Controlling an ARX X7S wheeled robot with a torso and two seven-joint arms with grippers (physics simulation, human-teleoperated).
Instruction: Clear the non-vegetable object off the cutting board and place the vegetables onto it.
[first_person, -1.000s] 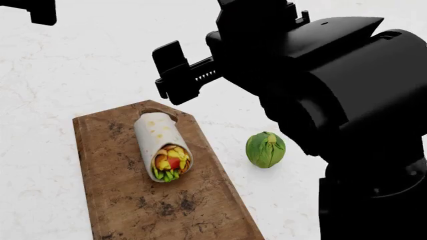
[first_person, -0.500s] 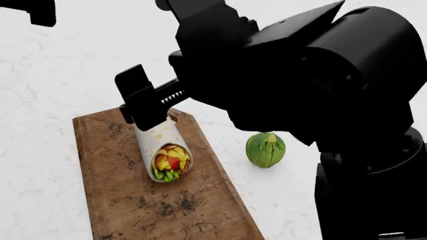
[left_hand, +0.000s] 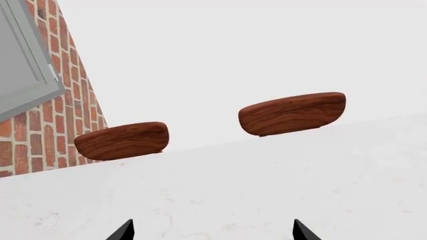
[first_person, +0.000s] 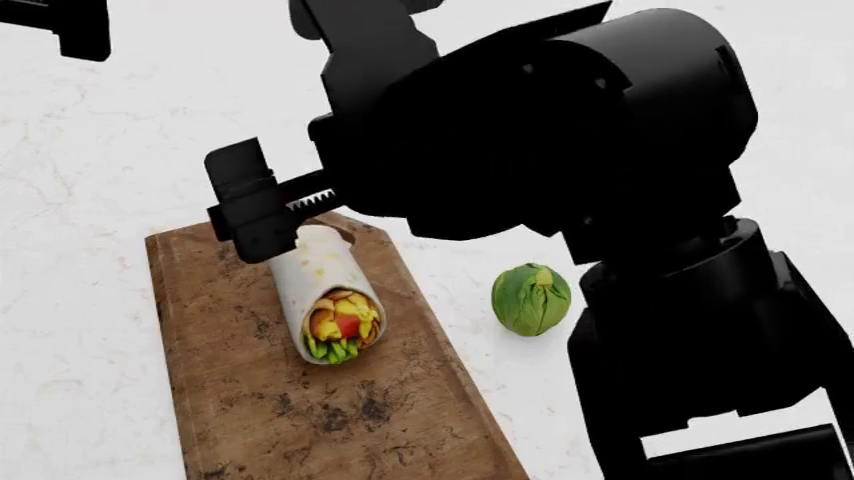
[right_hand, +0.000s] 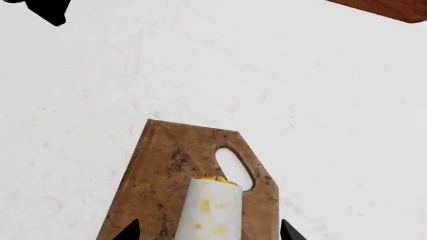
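Squarely on the cutting board (first_person: 254, 370) lies the tortilla wrap (first_person: 320, 290), a pale roll resting lengthwise on the wood, its open end of red, yellow and green filling turned toward the robot and its other open end pointing toward the board's oval handle hole. The board is the only carrier in sight and the wrap is all it bears; the rest of its stained brown face is bare. Off the board, on its right side and clear of its edge, a round leafy green ball (first_person: 531, 298) with a yellowish tip sits on the white marbled worktop (first_person: 80, 330) (the second, darker vegetable shows in none of the views).

Over the far end of the wrap hangs the right gripper (first_person: 267, 215), its jaws apart; in the right wrist view the two dark fingertips (right_hand: 128, 231) stand on either side of the wrap (right_hand: 208, 212), not touching it, with the board (right_hand: 153, 175) and its handle hole beneath. Whether the gripper is level with the wrap or above it cannot be told.

Well away from the board, the left gripper (left_hand: 212, 231) also shows its jaws spread with nothing between them, facing across bare worktop (left_hand: 267, 185) toward two brown wooden pieces (left_hand: 292, 113) beyond its far edge and a brick wall (left_hand: 67, 95).
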